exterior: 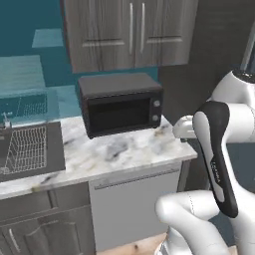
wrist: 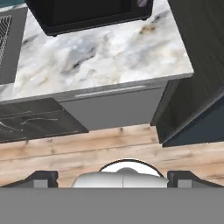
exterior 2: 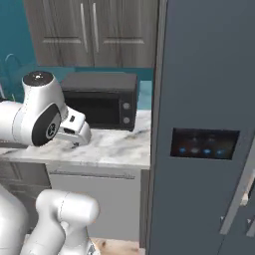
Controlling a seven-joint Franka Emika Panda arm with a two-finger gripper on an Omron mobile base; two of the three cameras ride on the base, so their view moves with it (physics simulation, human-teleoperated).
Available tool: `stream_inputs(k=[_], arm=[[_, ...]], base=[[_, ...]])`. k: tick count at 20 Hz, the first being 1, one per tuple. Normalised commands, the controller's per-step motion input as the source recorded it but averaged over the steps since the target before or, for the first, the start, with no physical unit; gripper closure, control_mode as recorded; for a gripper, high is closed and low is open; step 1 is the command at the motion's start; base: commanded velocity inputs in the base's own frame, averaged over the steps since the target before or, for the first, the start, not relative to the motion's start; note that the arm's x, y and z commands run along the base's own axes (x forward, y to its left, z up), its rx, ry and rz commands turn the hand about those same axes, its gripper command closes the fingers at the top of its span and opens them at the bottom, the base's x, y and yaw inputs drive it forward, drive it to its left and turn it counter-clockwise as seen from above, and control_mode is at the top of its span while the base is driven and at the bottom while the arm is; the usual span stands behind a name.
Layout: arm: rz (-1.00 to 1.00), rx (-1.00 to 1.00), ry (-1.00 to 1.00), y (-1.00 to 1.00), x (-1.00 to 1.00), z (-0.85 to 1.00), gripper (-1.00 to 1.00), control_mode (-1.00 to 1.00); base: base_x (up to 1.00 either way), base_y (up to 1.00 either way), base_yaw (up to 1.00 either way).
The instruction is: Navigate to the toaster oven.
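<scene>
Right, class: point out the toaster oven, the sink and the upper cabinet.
toaster oven (exterior: 119, 110): left base view, on its black glass front.
sink (exterior: 27, 149): left base view, on the wire rack in its basin.
upper cabinet (exterior: 132, 31): left base view, on its door.

A rendered kitchen: marble counter (exterior: 124, 154), sink (exterior: 30, 149), wood cabinets (exterior: 129, 32), probably a fridge (exterior 2: 209, 124).

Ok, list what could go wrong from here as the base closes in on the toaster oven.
1. The arm's folded elbow is still short of the marble counter edge; driving closer could knock it into the toaster oven.
2. The tall fridge stands tight on the right, so a drift that way could scrape it.
3. The gripper points at the floor, so its camera barely sees the oven.
</scene>
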Motion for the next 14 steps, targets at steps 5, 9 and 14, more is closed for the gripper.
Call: stream_inputs(k=[5, 9, 14], arm=[[0.0, 0.0, 0.0, 0.0, 0.0, 0.0, -1.0, 1.0], [0.0, 0.0, 0.0, 0.0, 0.0, 0.0, -1.0, 1.0], [0.0, 0.0, 0.0, 0.0, 0.0, 0.0, -1.0, 1.0]], base=[[0.87, 0.87, -0.3], [0.03, 0.06, 0.08], [0.35, -0.18, 0.18]])
